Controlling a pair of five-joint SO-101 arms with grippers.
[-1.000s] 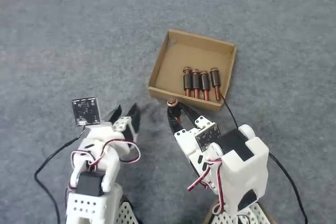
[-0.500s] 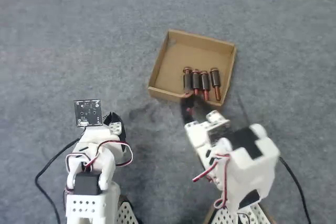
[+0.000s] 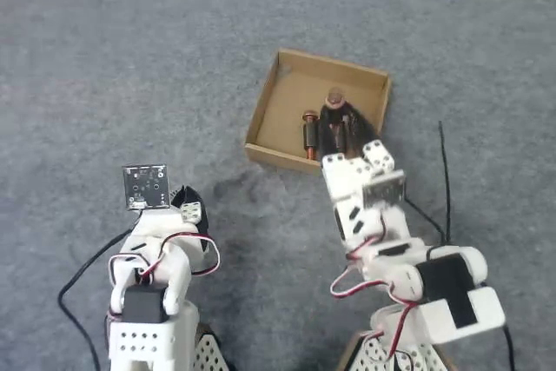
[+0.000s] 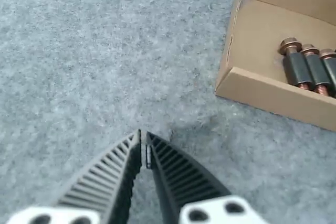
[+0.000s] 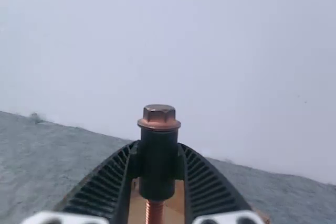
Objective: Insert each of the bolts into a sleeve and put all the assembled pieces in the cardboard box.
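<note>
The right pincer [image 3: 337, 116] has swung forward over the cardboard box [image 3: 262, 112], pinching an assembled piece [image 5: 158, 156] upright around its middle, probably to drop it beside the finished pieces [image 4: 306, 70] inside. The left pincer [image 4: 142, 141], pressed together, waits back over the worktop [image 4: 79, 51], clear of it.

The cardboard box [image 3: 262, 119] is square and open-topped and sits upper centre in the high view. The assembled pieces [image 4: 295, 70], copper bolts in black sleeves, lie side by side on its floor near the lower wall. One held piece [image 5: 158, 163] stands upright, hex head uppermost, clamped in the right gripper [image 5: 157, 149] over the box.
</note>
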